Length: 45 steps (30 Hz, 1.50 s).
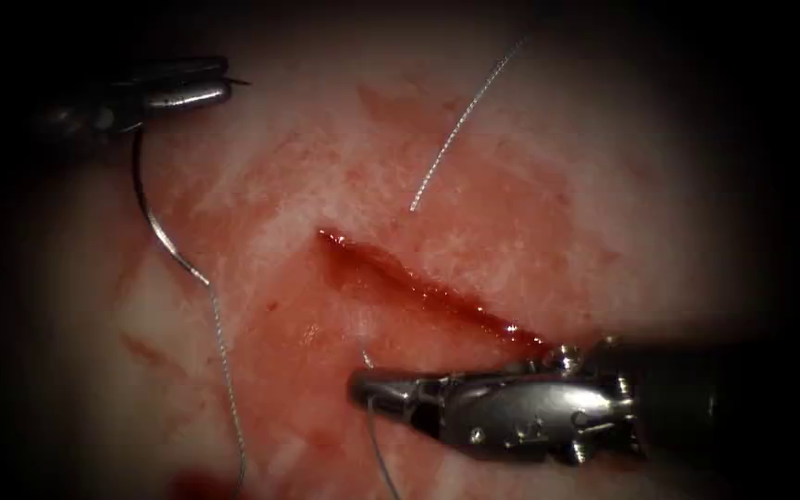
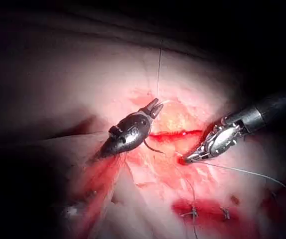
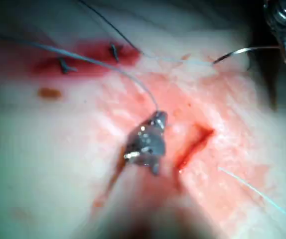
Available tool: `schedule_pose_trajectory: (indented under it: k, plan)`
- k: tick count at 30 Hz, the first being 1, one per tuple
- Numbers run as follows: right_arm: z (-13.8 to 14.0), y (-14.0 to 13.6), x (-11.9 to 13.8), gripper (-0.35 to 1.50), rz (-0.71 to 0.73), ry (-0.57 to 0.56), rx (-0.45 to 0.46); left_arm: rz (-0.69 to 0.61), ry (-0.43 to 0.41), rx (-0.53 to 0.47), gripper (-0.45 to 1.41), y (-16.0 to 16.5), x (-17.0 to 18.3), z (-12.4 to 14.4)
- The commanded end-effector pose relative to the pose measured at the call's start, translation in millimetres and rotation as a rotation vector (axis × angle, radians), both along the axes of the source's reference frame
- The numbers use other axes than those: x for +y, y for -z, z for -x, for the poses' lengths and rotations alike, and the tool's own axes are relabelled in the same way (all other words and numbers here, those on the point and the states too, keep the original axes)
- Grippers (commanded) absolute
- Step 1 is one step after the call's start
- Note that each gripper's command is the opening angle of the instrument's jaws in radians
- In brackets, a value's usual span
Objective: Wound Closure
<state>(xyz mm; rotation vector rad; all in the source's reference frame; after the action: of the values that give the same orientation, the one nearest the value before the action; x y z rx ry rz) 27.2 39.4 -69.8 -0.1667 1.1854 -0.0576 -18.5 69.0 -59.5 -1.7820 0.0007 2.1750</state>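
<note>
A second, stitched cut [image 3: 85, 56] lies on pale tissue, with two dark stitches [image 3: 63, 64] crossing it side by side and their short ends sticking up. Near this stitched cut sits a small brownish spot [image 3: 50, 92].

Curved needle [image 1: 155, 218] — clear of tissue [image 1: 474, 231], upper left.
</note>
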Motion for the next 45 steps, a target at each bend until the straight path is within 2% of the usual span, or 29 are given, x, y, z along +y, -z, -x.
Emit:
schedule_pose_trajectory:
  k: [1,6,7,12,19,20,21,22,23,24,25,26,30,33,36,39,45]
  plan:
    - [0.3,0.5,-1.8,-0.35,-0.007,0.012,0.003,-0.002,-0.001,-0.001,-0.35,-0.6,-0.5,0.5]
    - [2.2,3.6,-5.9,-0.35,-0.023,0.036,0.010,-0.002,-0.001,-0.001,-0.35,-0.6,-0.5,0.5]
    - [2.5,5.4,-8.0,-0.35,-0.023,0.048,0.014,-0.002,-0.001,-0.001,-0.35,-0.6,-0.5,0.6]
    - [1.7,9.5,-12.2,-0.35,-0.033,0.102,0.028,-0.002,0.000,0.000,-0.35,-0.6,-0.5,0.6]
    - [0.8,13.0,-15.3,-0.35,-0.050,0.170,0.063,-0.002,-0.001,0.000,-0.35,-0.6,-0.5,0.6]
    - [0.9,13.1,-15.1,-0.35,-0.053,0.173,0.062,-0.002,-0.001,0.000,-0.35,-0.6,-0.5,0.6]
    - [1.1,13.1,-14.7,0.17,-0.049,0.150,0.064,-0.002,-0.001,0.000,-0.35,-0.6,-0.5,0.6]
    - [1.5,13.0,-14.3,0.47,-0.040,0.117,0.065,-0.002,-0.001,0.000,-0.35,-0.6,-0.5,0.6]
    - [2.7,12.5,-13.0,0.88,-0.027,0.070,0.048,-0.002,-0.001,0.000,-0.35,-0.6,-0.5,0.6]
    - [4.3,11.9,-11.4,1.06,-0.028,0.041,0.027,-0.002,-0.001,0.000,-0.35,-0.6,-0.5,0.5]
    - [4.3,11.9,-11.4,1.06,-0.028,0.041,0.027,-0.002,-0.001,0.000,-0.35,-0.6,-0.5,0.5]
    - [5.7,11.4,-10.0,1.19,-0.023,-0.003,-0.006,-0.002,-0.001,-0.001,-0.35,-0.6,-0.5,0.5]
    - [9.6,8.4,-5.3,1.30,-0.002,-0.096,-0.088,-0.001,0.000,0.000,-0.35,-0.7,-0.5,0.6]
    - [9.8,6.6,-3.5,1.28,-0.007,-0.121,-0.090,-0.001,0.000,0.000,-0.35,-0.7,-0.5,0.7]
    - [8.6,4.3,-1.6,1.25,-0.005,-0.142,-0.080,-0.001,0.000,0.000,-0.35,-0.7,-0.5,0.7]
    - [5.7,1.5,0.2,1.23,0.000,-0.148,-0.080,-0.001,0.000,0.000,-0.35,-0.7,-0.5,0.6]
    - [2.3,-0.6,2.0,1.23,0.000,-0.148,-0.074,-0.001,0.000,0.000,-0.35,-0.7,-0.6,0.6]
